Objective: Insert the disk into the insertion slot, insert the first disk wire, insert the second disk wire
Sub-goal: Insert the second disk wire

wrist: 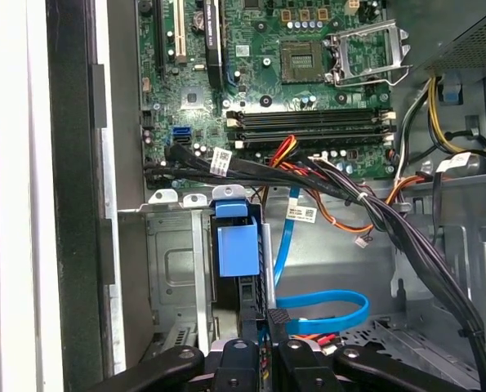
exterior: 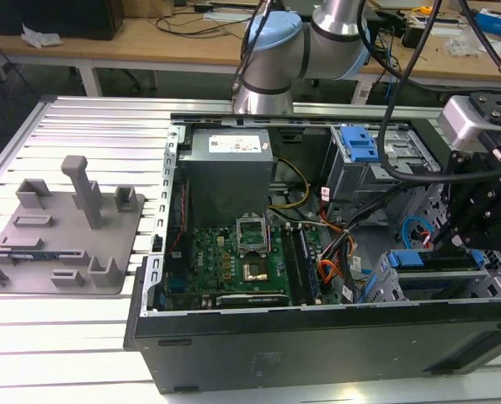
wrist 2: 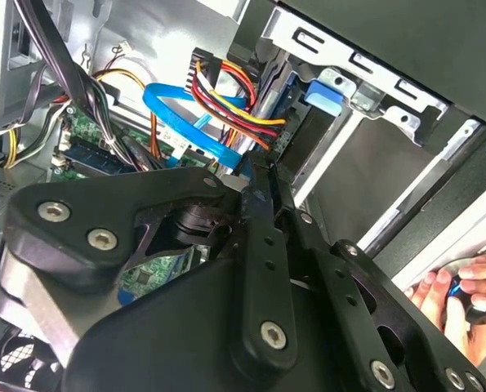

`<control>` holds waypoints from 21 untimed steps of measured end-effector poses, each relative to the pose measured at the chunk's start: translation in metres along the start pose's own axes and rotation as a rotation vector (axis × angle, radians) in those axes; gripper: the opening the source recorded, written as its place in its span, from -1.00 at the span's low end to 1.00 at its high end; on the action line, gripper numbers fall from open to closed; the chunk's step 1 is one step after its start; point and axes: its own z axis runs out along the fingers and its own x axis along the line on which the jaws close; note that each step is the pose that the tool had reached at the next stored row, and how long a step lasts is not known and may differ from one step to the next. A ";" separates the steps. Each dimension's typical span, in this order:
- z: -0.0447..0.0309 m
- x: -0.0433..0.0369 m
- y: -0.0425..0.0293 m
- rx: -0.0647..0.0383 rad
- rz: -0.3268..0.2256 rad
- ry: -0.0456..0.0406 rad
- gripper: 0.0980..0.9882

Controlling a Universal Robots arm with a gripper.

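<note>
The disk (exterior: 424,260), in its bright blue carrier (wrist: 236,245), sits inside the insertion slot (wrist: 173,269), the low grey cage at the case's front corner on the exterior view's right. My gripper (wrist 2: 267,175) hangs right behind it with its fingers (wrist: 279,320) pressed together. The first disk wire (wrist 2: 234,98), a red and orange bundle, runs to the disk's rear edge. The second disk wire (wrist 2: 181,118), a flat blue cable (wrist: 328,306), loops across and ends at my fingertips, where its plug is hidden between them.
The open computer case (exterior: 317,353) lies on an aluminium slat table. The motherboard (wrist: 308,73), black cable bundles (wrist: 390,220) and a taller bay with a blue latch (exterior: 358,147) crowd the area. A person's hand (wrist 2: 463,286) rests outside the case. A grey fixture (exterior: 65,227) stands at the exterior view's left.
</note>
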 end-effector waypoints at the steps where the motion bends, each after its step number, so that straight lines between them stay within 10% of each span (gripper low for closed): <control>1: 0.0003 0.0000 0.0000 0.000 0.000 0.0001 -0.86; 14: 0.0093 0.0004 -0.0005 -0.001 0.000 -0.0012 -0.86; 21: -0.0229 -0.0003 0.0015 -0.001 0.000 0.0001 -0.41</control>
